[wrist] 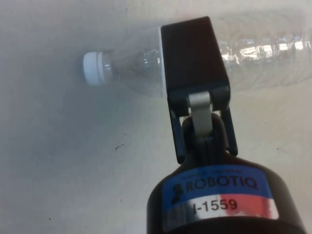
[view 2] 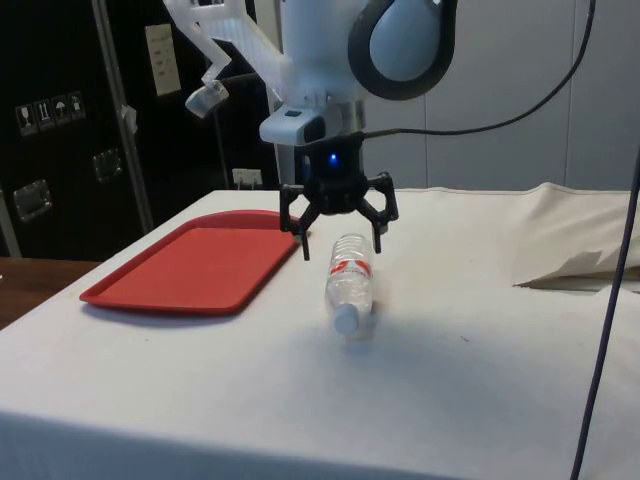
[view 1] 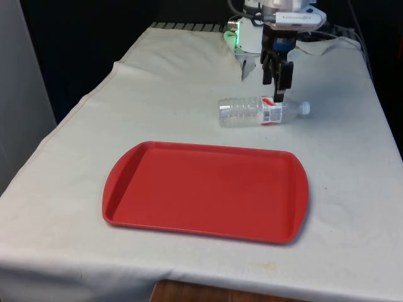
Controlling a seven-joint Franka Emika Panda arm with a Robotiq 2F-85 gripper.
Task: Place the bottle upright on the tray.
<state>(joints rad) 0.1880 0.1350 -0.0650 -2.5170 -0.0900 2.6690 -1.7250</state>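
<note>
A clear plastic bottle with a white cap and a red-and-white label lies on its side on the white cloth, just beyond the red tray. Its cap points to the front view's right. My black gripper hangs right over the bottle's label end, open, with a finger on each side of the bottle and the tips about level with its top in the side view. In the wrist view one finger covers the bottle's label. The tray holds nothing.
Cables run across the table's far right corner. A fold of cloth rises beside the robot's base. Bare cloth lies around the tray and bottle.
</note>
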